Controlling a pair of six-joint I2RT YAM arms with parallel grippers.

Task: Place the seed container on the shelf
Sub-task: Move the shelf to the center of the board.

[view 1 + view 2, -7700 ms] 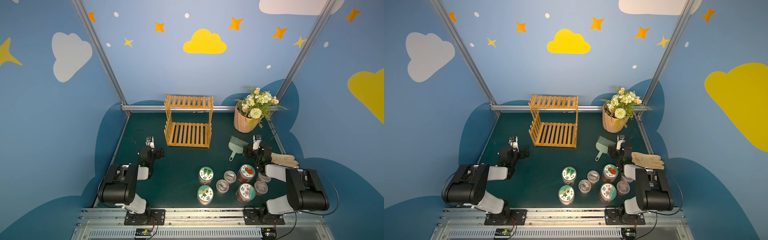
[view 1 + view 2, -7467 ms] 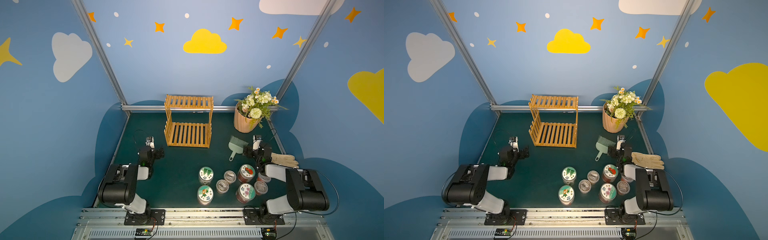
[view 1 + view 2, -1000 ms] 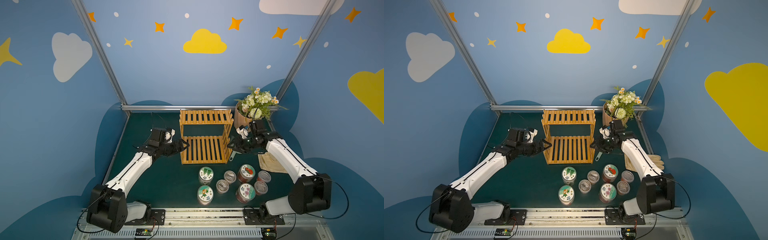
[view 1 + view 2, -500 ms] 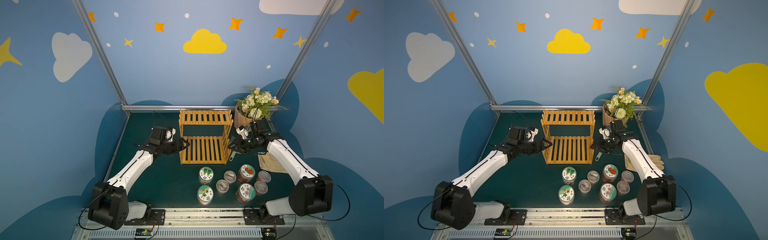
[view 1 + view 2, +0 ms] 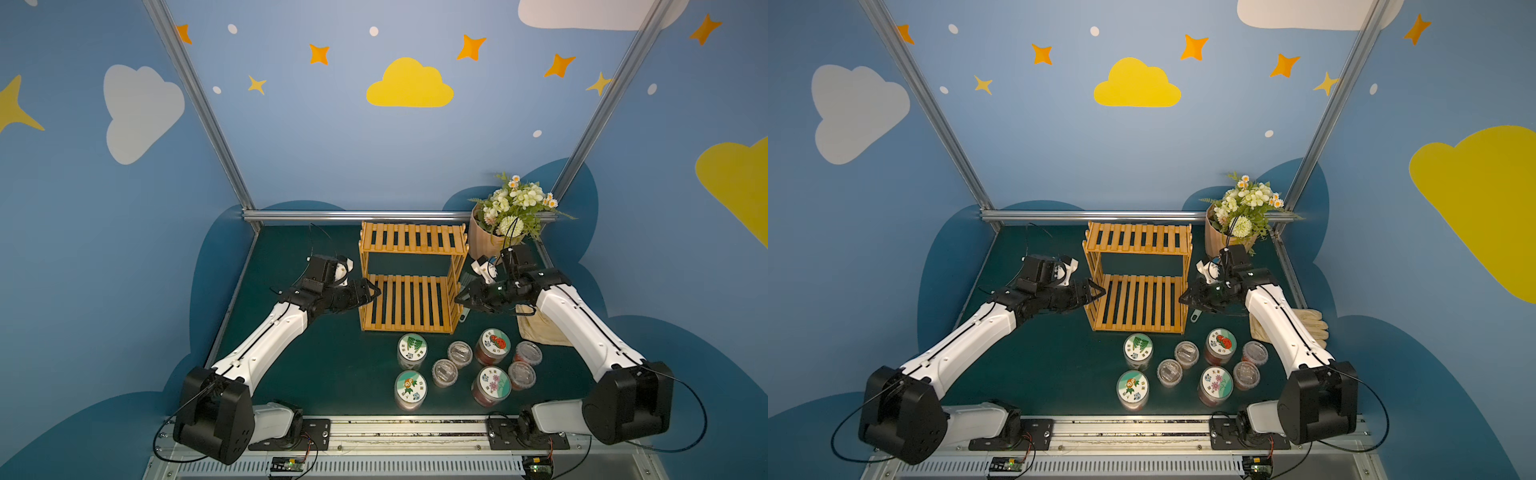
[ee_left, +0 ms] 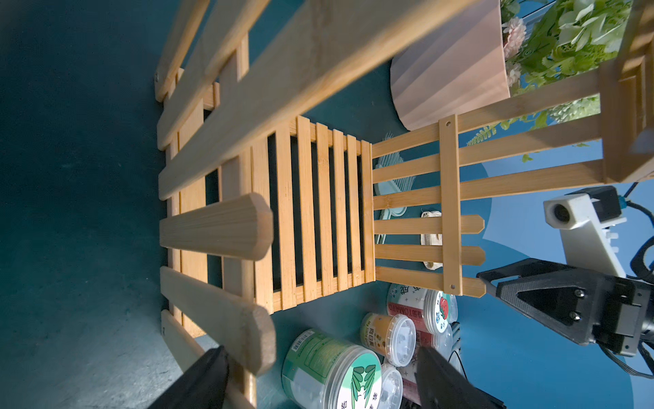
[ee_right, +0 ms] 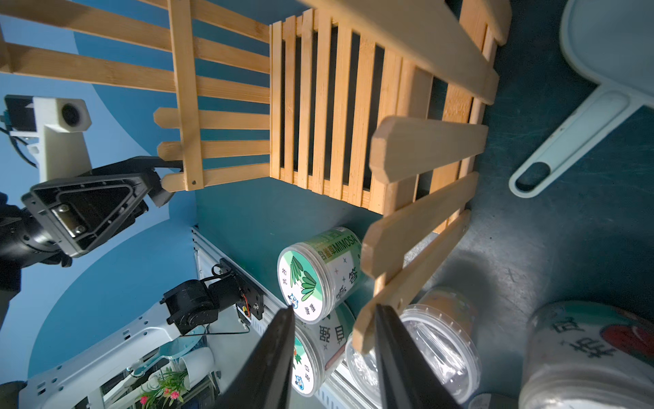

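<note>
Clearly the seed jars (image 5: 459,353) stand upright in front of the shelf (image 5: 411,241), nearer the right end effector (image 5: 459,298) (clamped on its side); left end effector (image 5: 373,292) spread.

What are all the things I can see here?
table: 1, dark green, under everything
shelf: 1, tan wood, middle back of table
big jars: 4, clear with picture lids, in front of shelf
small cups: 4, clear, among the big jars
flowerpot: 1, tan with white flowers, back right
scoop: 1, pale green, right of shelf
glove: 1, cream, right edge of table
left claw: 1, black, open at shelf's left side
right claw: 1, black, closed on shelf's right side
</note>
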